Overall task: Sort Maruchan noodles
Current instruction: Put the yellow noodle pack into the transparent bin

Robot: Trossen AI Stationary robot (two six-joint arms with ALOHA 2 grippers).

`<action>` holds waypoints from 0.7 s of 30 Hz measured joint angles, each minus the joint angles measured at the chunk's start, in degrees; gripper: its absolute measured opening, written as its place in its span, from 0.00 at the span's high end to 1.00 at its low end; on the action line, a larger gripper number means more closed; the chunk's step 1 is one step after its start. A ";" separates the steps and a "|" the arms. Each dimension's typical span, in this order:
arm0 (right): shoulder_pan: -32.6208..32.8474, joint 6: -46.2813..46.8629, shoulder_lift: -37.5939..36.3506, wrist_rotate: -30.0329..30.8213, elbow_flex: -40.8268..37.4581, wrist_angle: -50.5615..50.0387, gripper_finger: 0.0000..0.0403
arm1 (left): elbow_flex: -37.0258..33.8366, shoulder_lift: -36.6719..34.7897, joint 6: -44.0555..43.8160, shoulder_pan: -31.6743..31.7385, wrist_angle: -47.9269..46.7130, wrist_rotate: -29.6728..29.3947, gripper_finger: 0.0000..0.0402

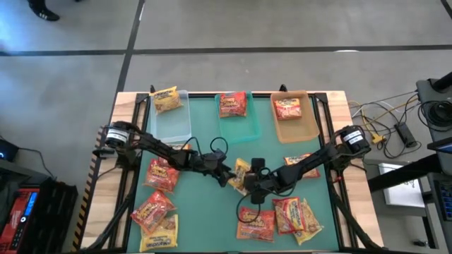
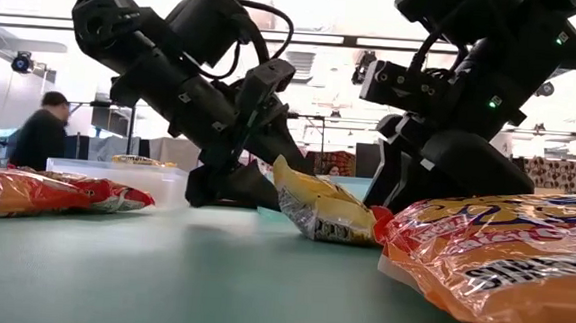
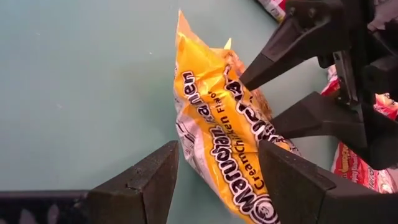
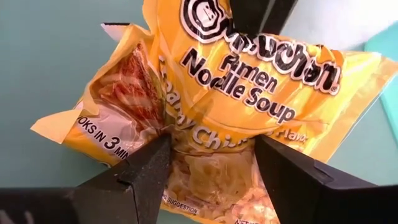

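Left gripper (image 1: pixel 227 176) sits near table centre, fingers about half open, pkt end between them but no squeeze visible in left wrist view. Yellow Maruchan packet (image 1: pixel 242 174), creamy chicken flavour, lies just right of it on the teal mat (image 1: pixel 205 204), tilted up at one end in low view. Right gripper (image 1: pixel 248 189) is at approx 5 o'clock from that pkt, fingers apart and straddling its lower edge; in right wrist view both fingers (image 4: pixel 140 171) touch the wrapper, w/ wrapper creased between them, so it looks pinched, though can't tell how firm.

Left to right across the table (image 1: pixel 127 106): 4 red/yellow packets (image 1: pixel 159 201) piled at 8 o'clock of centre. Clear tray (image 1: pixel 173 116) at 11 o'clock holds one yellow packet (image 1: pixel 166 99). Teal tray (image 1: pixel 236 116) at 12 o'clock holds a red packet (image 1: pixel 233 104). Tan tray (image 1: pixel 295 116) at 1 o'clock holds another red packet (image 1: pixel 287 107). One orange-red packet (image 1: pixel 302 161) at 3 o'clock, under right arm. Cluster of approx 3 packets (image 1: pixel 282 217) at 5 o'clock, near front edge.

Low view: person (image 2: pixel 39 131) in dark top, far back at left of room.
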 joint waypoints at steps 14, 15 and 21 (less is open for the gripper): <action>-1.93 -6.67 0.09 -1.01 0.22 4.09 0.44 | 0.35 0.00 -0.32 -0.63 0.39 3.19 0.49; -1.99 -7.57 0.10 -0.92 0.22 4.45 0.44 | 0.35 0.00 -0.33 -0.66 0.40 3.26 0.49; -2.77 -8.61 0.10 -0.72 0.22 5.85 0.44 | 0.36 -0.02 -0.45 -0.54 0.60 3.42 0.49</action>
